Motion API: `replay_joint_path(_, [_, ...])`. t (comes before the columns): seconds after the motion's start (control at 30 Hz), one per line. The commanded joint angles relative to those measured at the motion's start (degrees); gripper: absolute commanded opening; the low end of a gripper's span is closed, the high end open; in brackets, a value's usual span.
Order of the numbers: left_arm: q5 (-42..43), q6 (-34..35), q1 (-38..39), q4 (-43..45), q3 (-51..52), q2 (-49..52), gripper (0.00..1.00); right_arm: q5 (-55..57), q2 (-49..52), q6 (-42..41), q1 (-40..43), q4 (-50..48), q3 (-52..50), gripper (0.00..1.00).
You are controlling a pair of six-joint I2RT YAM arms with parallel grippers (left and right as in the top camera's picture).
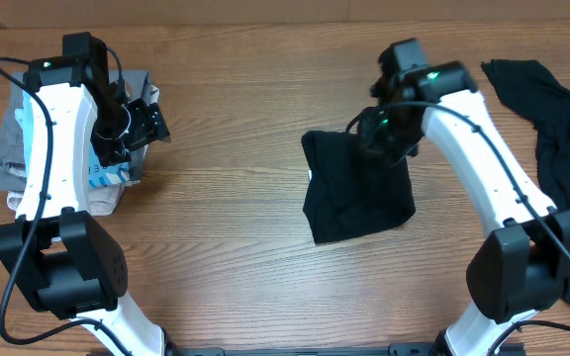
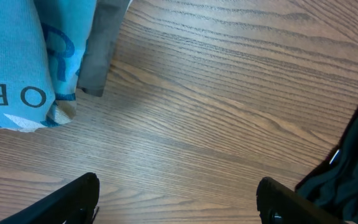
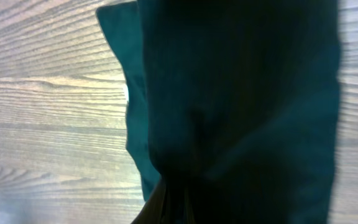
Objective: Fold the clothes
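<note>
While the right tool [image 1: 380, 136] sits at the upper edge of the folded black garment [image 1: 356, 203], its jaws are together and clamped on that cloth. In the right wrist view the dark fabric fills most of the picture and gathers into creases where the tool [image 3: 169, 208] pinches it. The garment itself hangs as a rough rectangle over the wooden tabletop [image 1: 236, 208], its top left corner turned up a little.

Far to the left of the folded black garment, the left tool [image 1: 144, 121] hangs with its jaws wide apart. From its own wrist camera only bare wood shows in the gap between the two fingers [image 2: 79, 199]. Just beyond that tool, still farther left of the folded garment, rests a pile of folded clothes [image 1: 13, 148] with a light-blue shirt [image 2: 17, 62] bearing dark lettering and a grey garment [image 2: 101, 43] touching its side.

To the right of the folded black garment, well apart from it, a loose black garment [image 1: 562, 138] sprawls crumpled along the tabletop's edge.
</note>
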State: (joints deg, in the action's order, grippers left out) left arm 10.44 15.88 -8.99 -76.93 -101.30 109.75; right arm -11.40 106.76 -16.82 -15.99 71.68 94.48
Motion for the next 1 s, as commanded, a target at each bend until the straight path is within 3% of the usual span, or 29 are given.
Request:
replay_joint_path(0.0, [-0.4, -0.7, 0.4, 0.1, 0.0, 0.1, 0.84, -1.2, -1.2, -4.7, -2.5, -4.3, -3.5, 0.04])
replay_joint_path(0.17, [-0.4, -0.7, 0.4, 0.3, 0.0, 0.1, 0.85, -3.5, -1.2, -6.4, -4.9, -9.3, -5.7, 0.04])
replay_joint_path(0.83, [-0.3, -0.4, 0.5, 0.9, 0.0, 0.5, 0.87, -3.3, -1.1, -6.4, -10.4, -13.4, -9.4, 0.04])
replay_joint_path(0.97, [1.3, -0.4, 1.1, 1.2, 1.0, 0.6, 0.8, -3.3, -1.1, -6.4, -11.0, -15.9, -11.4, 0.04])
